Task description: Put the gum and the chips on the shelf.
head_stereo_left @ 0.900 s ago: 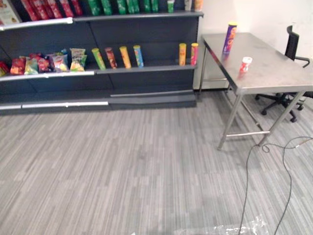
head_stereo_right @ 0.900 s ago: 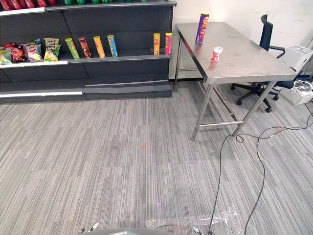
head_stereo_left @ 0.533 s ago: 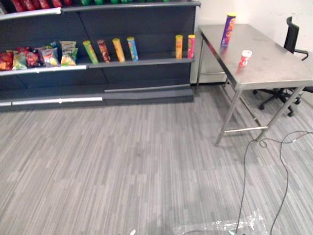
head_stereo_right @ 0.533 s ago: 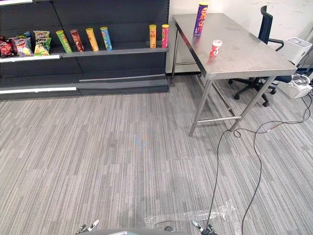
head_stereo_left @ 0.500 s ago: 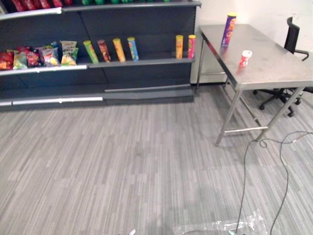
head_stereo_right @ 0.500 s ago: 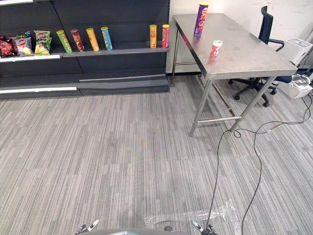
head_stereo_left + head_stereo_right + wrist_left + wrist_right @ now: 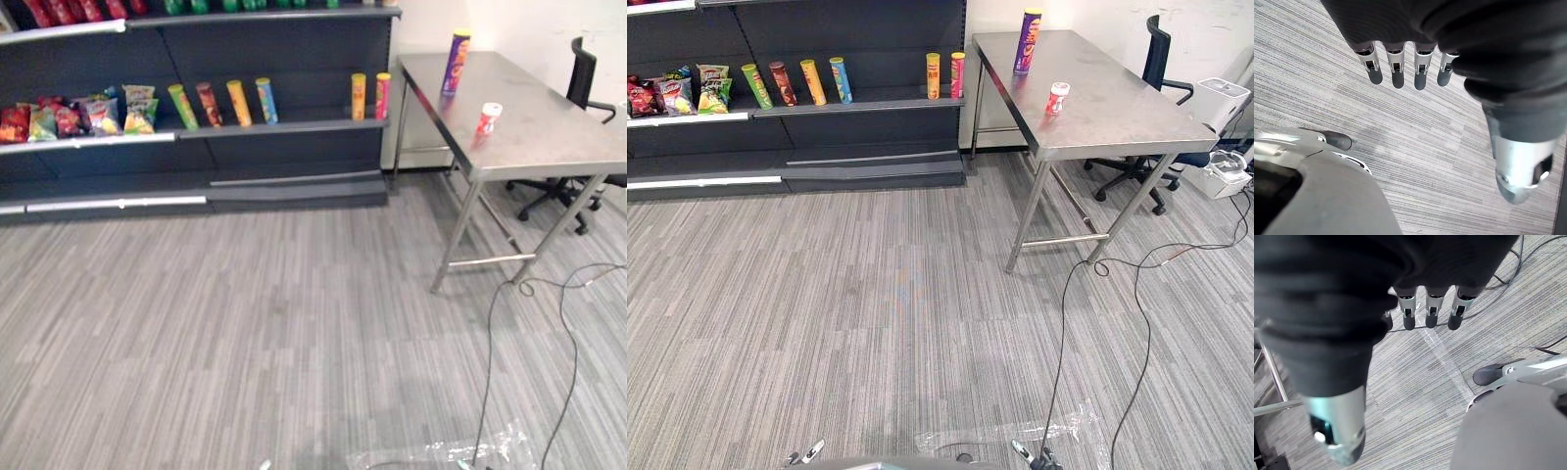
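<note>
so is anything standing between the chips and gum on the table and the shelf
Nothing visible. The chips and gum stand on the steel table beside the shelf, which has a bare gap between cans. The left robot hand and right robot hand hang open, empty.

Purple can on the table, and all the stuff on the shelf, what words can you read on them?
No text can be read.
Tall purple chip can on the steel table: print too small.
Small red-and-white gum bottle: print too small.
Coloured upright cans and snack bags on the dark shelf: labels blurred.
</note>
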